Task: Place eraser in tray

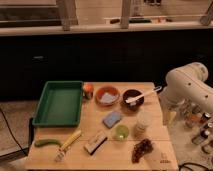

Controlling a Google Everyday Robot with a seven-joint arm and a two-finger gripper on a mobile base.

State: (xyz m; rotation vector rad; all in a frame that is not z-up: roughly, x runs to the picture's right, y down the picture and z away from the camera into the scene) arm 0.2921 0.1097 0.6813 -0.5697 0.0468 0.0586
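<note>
Nearest, along the front of the table [125, 159]: a green curved thing [47, 143], a yellow-handled tool [67, 145], then the eraser [95, 142], lying flat and slanted, touched by nothing. Further right, a dark lumpy cluster [142, 149].

Just behind the eraser: a small green cup [121, 132], a light-blue pad [112, 119] and a pale jar [143, 122].

Further back on the left: the tray [59, 105], nothing visible inside, well apart from the eraser.

Back row: an orange bowl [107, 95] and a dark bowl [133, 97].

Off the table's right edge: the white arm [187, 85], with the gripper [169, 116] hanging high beside that edge. Cannot tell whether open or shut. Well apart from the eraser, with cup and jar between.

Judged from this: nothing done so far. Reach, grasp, lift, carry to the tray and release all left to do.
</note>
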